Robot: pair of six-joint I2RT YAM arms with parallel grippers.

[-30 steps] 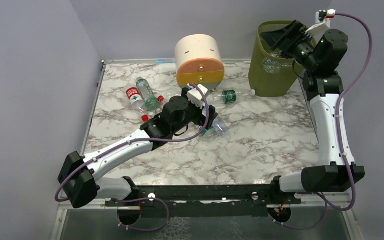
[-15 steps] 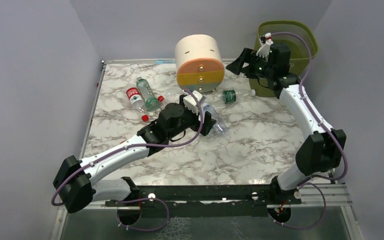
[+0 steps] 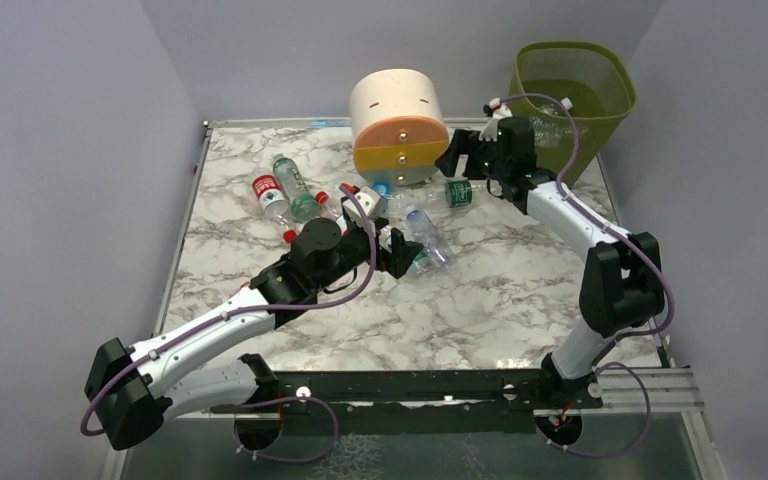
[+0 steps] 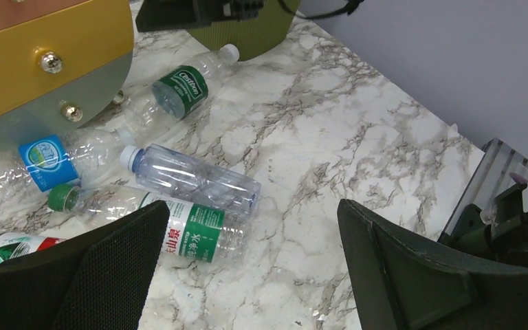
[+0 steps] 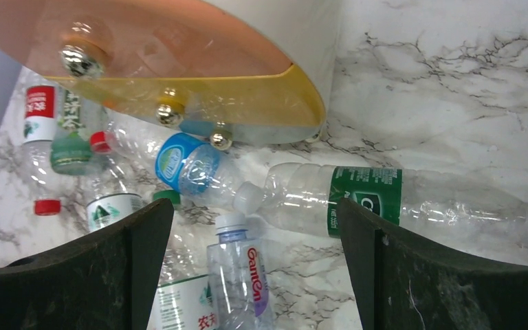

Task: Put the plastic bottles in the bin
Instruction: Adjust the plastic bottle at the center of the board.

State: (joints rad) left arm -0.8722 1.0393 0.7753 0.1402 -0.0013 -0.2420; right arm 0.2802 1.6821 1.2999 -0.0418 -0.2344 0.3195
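Both arms are at the pick-up step. The right hand (image 3: 457, 160) hangs spread and empty over the green-labelled bottle (image 5: 364, 196), which lies on the desk (image 3: 520, 280) beside the drawer unit (image 3: 400, 120). The left hand (image 4: 251, 275), also spread and empty, faces a clear bottle (image 4: 192, 180) mid-desk. Each hand likely needs to lower and close, then carry its bottle to the bin (image 3: 560, 48) at the far right.

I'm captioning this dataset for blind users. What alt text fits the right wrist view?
The right gripper, open, looks down on clear plastic bottles lying on a marble table: a green-labelled bottle crosswise, a blue-labelled bottle, and red-capped ones at left. The round orange and yellow drawer unit fills the top left.
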